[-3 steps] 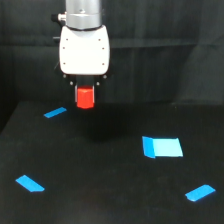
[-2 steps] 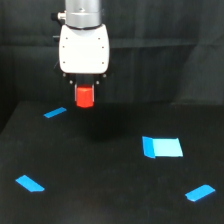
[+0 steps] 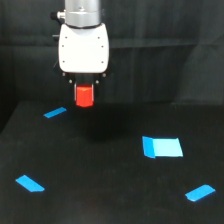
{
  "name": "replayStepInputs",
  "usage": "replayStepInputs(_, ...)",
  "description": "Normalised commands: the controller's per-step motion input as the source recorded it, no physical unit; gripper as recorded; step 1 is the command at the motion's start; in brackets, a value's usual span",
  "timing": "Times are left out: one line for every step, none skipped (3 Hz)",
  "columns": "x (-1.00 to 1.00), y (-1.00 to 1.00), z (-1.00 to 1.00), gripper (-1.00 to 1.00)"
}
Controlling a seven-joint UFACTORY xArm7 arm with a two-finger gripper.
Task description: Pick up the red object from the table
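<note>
The red object (image 3: 84,96) is a small red-orange stubby block. It hangs under the white body of my gripper (image 3: 84,95), held between the dark fingers, clear above the black table (image 3: 100,195). The gripper is shut on it at the upper left of the exterior view. A dim shadow lies on the table below it.
Several blue tape patches lie on the table: a thin one (image 3: 55,112) below left of the gripper, a large rectangle (image 3: 162,147) at the right, one (image 3: 30,183) at lower left and one (image 3: 200,192) at lower right. A dark curtain hangs behind.
The gripper with the red object has stayed about where it was, perhaps slightly higher. The blue patches have not moved.
</note>
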Motion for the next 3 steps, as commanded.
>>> replayStepInputs(0.03, 0.04, 0.01, -0.93)
replayStepInputs(0.01, 0.02, 0.03, -1.0)
replayStepInputs(0.15, 0.0, 0.03, -1.0)
